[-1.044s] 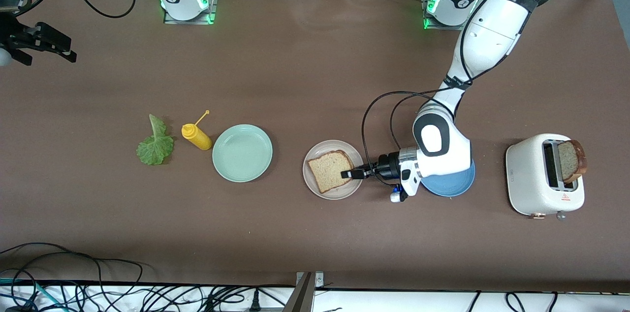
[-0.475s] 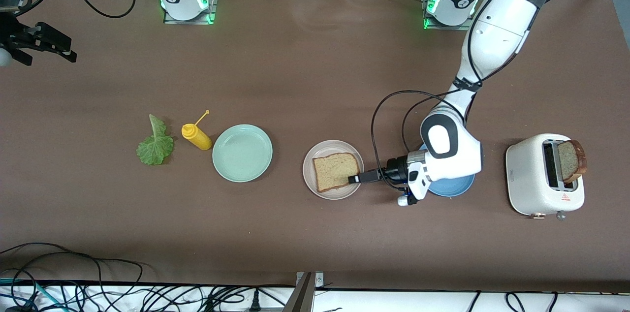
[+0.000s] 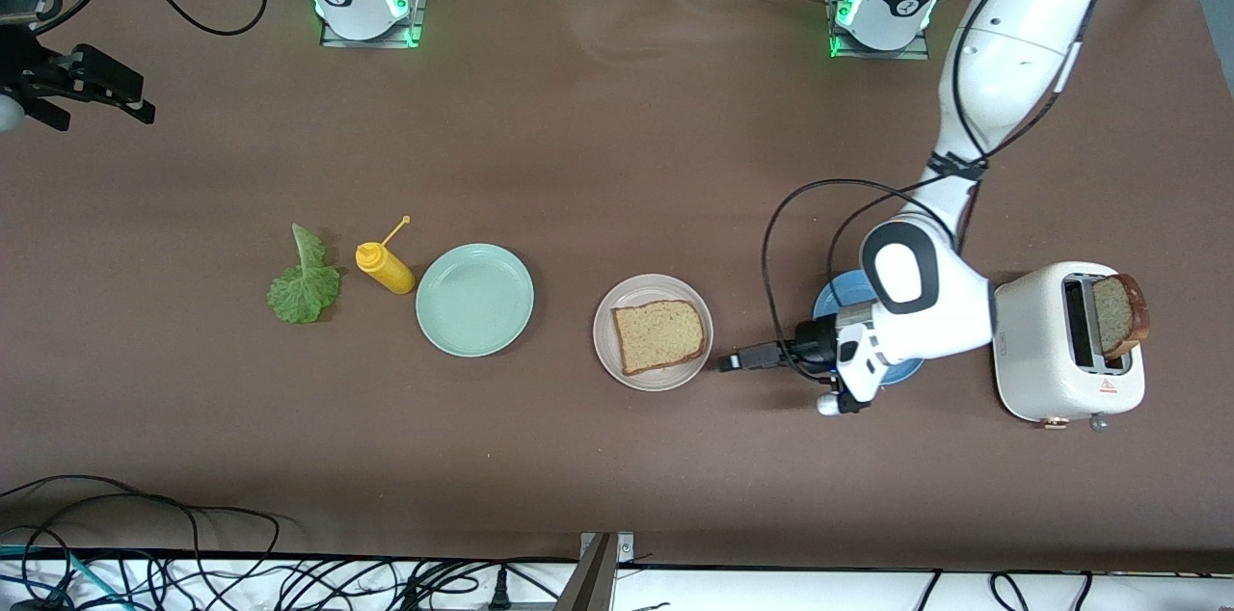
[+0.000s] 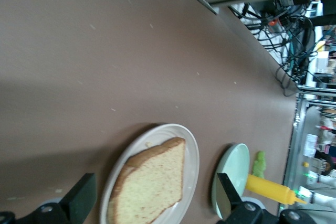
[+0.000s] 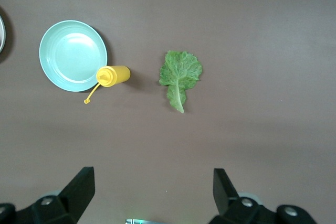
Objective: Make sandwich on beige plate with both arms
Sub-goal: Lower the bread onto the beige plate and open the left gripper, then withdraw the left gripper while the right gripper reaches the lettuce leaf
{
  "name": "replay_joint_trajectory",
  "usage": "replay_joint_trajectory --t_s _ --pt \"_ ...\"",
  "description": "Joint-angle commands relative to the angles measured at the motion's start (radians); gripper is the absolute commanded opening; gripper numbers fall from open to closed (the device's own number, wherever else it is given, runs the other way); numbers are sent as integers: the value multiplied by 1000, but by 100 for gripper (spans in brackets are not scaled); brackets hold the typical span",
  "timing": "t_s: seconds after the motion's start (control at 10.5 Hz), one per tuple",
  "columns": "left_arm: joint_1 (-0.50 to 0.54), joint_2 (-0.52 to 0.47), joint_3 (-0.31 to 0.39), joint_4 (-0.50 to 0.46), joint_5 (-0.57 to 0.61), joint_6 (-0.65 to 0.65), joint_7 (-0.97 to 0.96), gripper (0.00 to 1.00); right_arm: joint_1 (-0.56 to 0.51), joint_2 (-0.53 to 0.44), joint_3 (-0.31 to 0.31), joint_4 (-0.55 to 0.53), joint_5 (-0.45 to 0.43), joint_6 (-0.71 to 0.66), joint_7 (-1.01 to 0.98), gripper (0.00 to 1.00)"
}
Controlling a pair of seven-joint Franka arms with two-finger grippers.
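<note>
One tan bread slice (image 3: 660, 335) lies flat on the beige plate (image 3: 654, 380); the left wrist view shows that bread slice (image 4: 152, 187) and the plate's rim (image 4: 191, 156) too. My left gripper (image 3: 730, 362) hangs low just off the plate's edge, toward the left arm's end of the table. It is open and empty (image 4: 155, 182). A second bread slice (image 3: 1118, 314) stands in the toaster (image 3: 1041, 341). The lettuce leaf (image 3: 305, 281) (image 5: 180, 74) lies toward the right arm's end. High up near it, my right gripper (image 3: 101, 110) (image 5: 152, 179) waits, open and empty.
A yellow mustard bottle (image 3: 386, 268) lies between the lettuce and a mint-green plate (image 3: 474, 300). A blue plate (image 3: 839, 295) sits partly under the left arm, beside the toaster. Cables run along the table edge nearest the front camera.
My left gripper opened and let go of the bread slice, which now lies on the beige plate. It then drew back toward the toaster. The right arm stayed still.
</note>
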Motion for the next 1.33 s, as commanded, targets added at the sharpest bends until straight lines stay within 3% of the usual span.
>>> replay_joint_trajectory --t_s 0.0,0.38,0.95,1.23 --pt "49 -115 0 -84 196 -48 -113 100 -1 9 2 1 19 23 -13 100" --pt "115 -230 72 -127 530 -211 -178 100 -4 19 -1 1 22 17 -11 100" --pt "176 -389 141 -200 829 -326 -179 100 -4 131 0 -26 -14 77 6 100" --pt "176 -469 149 -198 974 -407 -179 100 -1 136 2 -199 -42 271 7 100"
